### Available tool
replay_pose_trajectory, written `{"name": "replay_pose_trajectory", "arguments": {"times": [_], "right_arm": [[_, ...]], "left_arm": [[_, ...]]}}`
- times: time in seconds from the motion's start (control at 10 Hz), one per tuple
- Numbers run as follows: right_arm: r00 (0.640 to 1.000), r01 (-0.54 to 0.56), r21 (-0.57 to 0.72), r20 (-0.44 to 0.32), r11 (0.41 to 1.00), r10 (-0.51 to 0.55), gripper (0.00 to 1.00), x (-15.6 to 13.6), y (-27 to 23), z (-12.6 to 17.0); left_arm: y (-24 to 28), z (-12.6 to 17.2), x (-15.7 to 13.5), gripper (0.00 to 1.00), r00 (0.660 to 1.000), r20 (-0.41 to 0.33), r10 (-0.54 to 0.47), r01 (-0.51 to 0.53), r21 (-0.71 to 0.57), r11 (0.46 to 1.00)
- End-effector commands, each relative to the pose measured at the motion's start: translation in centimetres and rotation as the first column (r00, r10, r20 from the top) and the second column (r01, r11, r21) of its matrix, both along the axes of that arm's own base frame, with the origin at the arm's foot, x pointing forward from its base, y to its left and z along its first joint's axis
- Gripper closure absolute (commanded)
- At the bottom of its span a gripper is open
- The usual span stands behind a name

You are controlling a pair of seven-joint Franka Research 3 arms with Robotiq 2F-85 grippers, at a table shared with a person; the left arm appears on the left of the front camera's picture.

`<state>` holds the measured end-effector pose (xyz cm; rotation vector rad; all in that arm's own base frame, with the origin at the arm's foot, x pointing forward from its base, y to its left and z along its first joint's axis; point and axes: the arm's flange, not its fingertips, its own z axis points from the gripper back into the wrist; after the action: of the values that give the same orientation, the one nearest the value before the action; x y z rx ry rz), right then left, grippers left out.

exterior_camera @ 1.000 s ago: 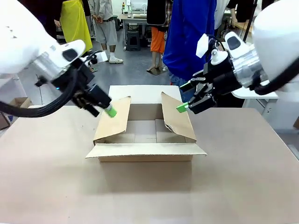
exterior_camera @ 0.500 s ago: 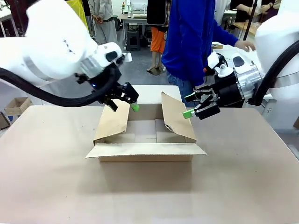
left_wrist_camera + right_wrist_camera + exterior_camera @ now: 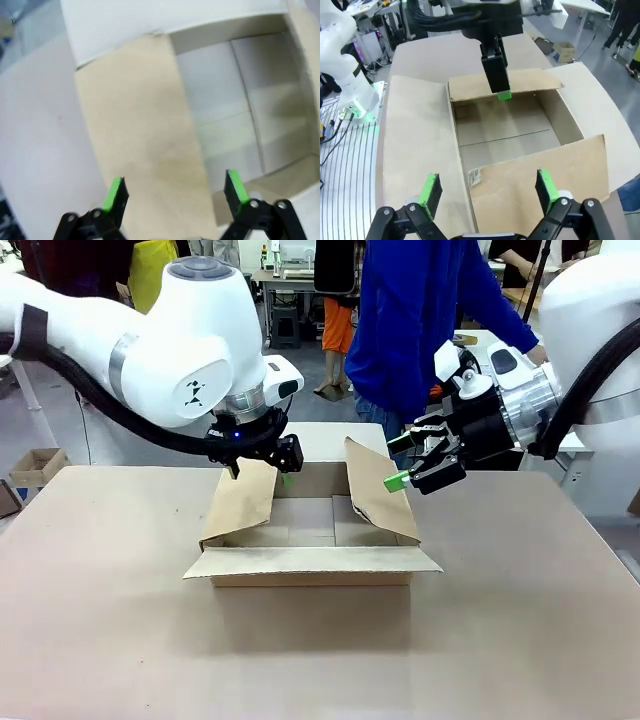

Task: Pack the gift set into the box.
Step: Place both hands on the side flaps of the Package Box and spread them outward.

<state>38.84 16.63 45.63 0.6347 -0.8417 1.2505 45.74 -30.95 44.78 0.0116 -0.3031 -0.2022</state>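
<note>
Box on the desk, midway between its left and right edges and nearer the far edge, all four flaps open, bare cardboard floor showing. Left gripper over the box's left flap, fingers spread wide, gripping nothing; one green pad just past that flap's inner edge, over the box opening, contact not clear. Right gripper beside the upstanding right flap, likewise wide apart and holding nothing, lower pad close to the flap's top edge on its outer side. Person in blue at the desk's far edge, behind the box.
</note>
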Motion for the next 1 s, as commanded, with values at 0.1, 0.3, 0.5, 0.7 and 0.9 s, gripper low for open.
{"name": "replay_pose_trajectory", "arguments": {"times": [0.1,0.3,0.5,0.7,0.9], "right_arm": [[1.000,0.011,0.033,-0.005,0.999,-0.011,0.00,0.2,0.1,0.0],[1.000,0.011,0.033,-0.005,0.999,-0.011,0.00,0.2,0.1,0.0],[1.000,0.011,0.033,-0.005,0.999,-0.011,0.00,0.2,0.1,0.0],[1.000,0.011,0.033,-0.005,0.999,-0.011,0.00,0.2,0.1,0.0],[1.000,0.011,0.033,-0.005,0.999,-0.011,0.00,0.2,0.1,0.0]], "left_arm": [[-1.9,-1.0,1.9,0.00,0.994,-0.092,0.051,-0.048,0.028,0.998],[-1.9,-1.4,2.3,0.00,0.993,-0.103,0.053,-0.051,0.020,0.999],[-1.7,-2.0,2.7,0.00,0.990,-0.101,0.099,-0.093,0.066,0.994],[-1.5,-2.2,2.0,0.00,0.988,-0.090,0.123,-0.117,0.068,0.991],[-0.8,-1.4,1.0,0.00,0.985,-0.090,0.149,-0.141,0.095,0.986]]}}
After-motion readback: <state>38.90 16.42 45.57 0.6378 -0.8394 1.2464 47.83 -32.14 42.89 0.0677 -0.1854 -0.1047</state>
